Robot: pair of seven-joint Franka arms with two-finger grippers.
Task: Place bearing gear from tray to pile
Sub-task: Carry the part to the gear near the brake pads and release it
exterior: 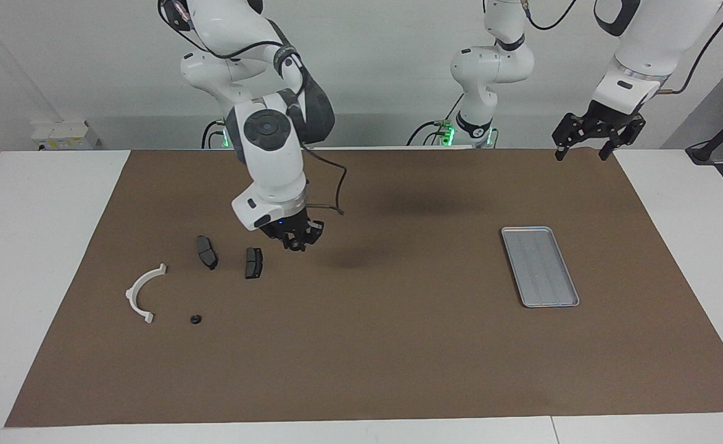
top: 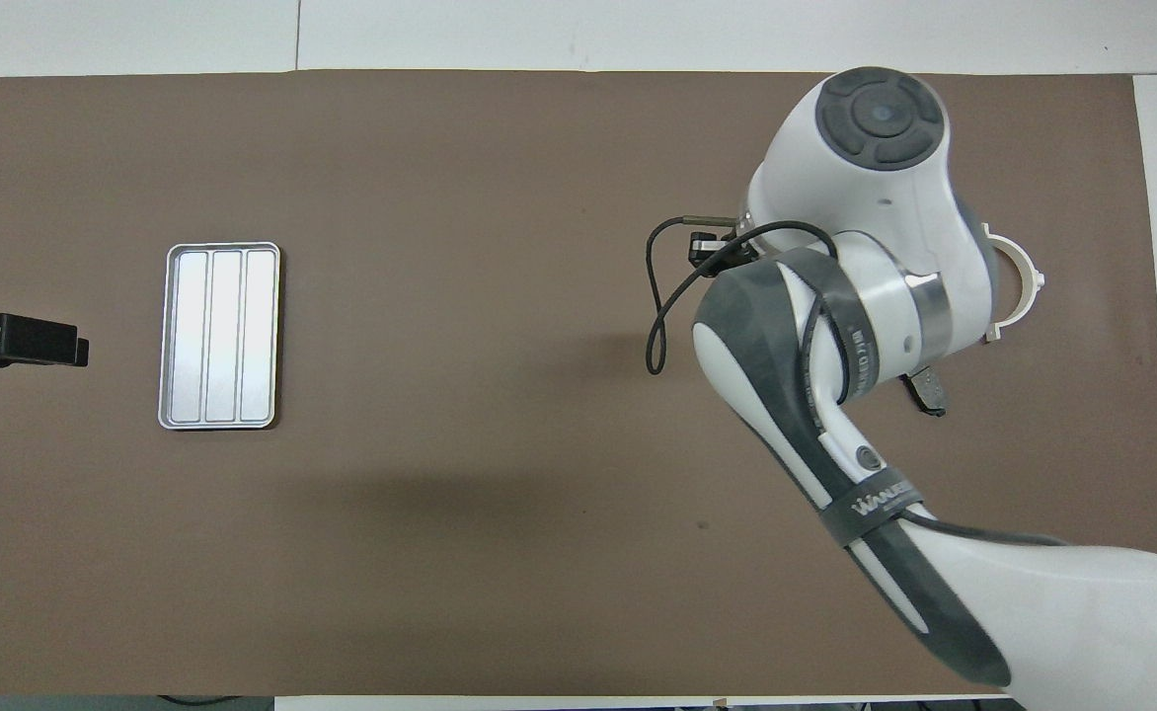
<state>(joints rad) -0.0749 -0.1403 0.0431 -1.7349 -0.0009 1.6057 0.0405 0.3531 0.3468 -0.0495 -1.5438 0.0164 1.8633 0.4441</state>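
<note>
Right gripper (exterior: 296, 242): narrowed, apparently pinching a small dark part, likely the bearing gear; airborne beside the pile's dark pad (exterior: 253, 263), evidently for release.
Tray (exterior: 540, 266): bare.
Left gripper (exterior: 583, 148): wide, empty, waiting near tray.

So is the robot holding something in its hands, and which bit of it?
Cannot tell for the right hand, up over the brown mat: anything in it is hidden. The left hand is open and holds nothing.
</note>
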